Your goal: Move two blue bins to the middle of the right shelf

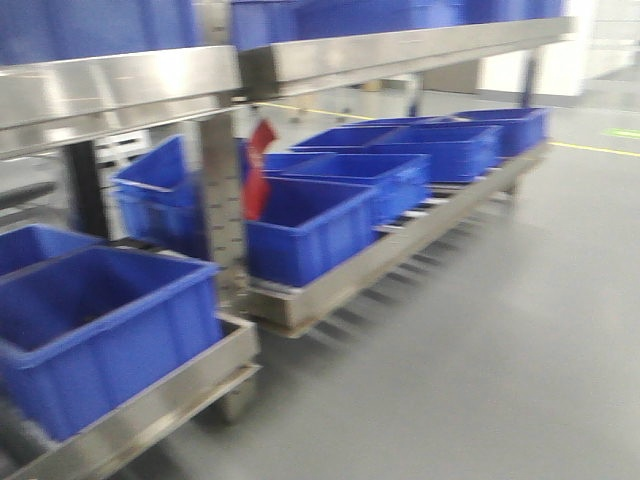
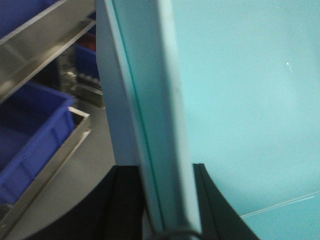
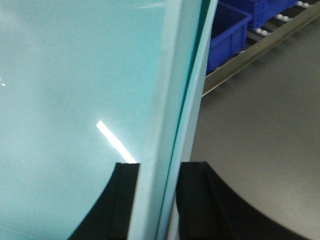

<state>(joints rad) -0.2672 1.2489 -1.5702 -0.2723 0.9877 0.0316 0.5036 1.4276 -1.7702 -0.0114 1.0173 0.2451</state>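
The left claw (image 2: pixel 167 200) and the right claw (image 3: pixel 157 200) each clench one side edge of the pale cyan bin (image 2: pixel 250 100), held apart from the steel rack (image 1: pixel 400 50), whose lower tier is full of dark blue bins (image 1: pixel 310 230), with open grey floor (image 1: pixel 520 330) at its right.

No legible text anywhere; red tag (image 1: pixel 261 168) on rack post (image 1: pixel 222 200) too blurred.

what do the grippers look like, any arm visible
Left gripper and right gripper each have two matte black fingers, flat on the inner face, the outer edge curving wider toward the base. A thin dark cable seems to cross the left one's base. No markings show; the arms are out of view.
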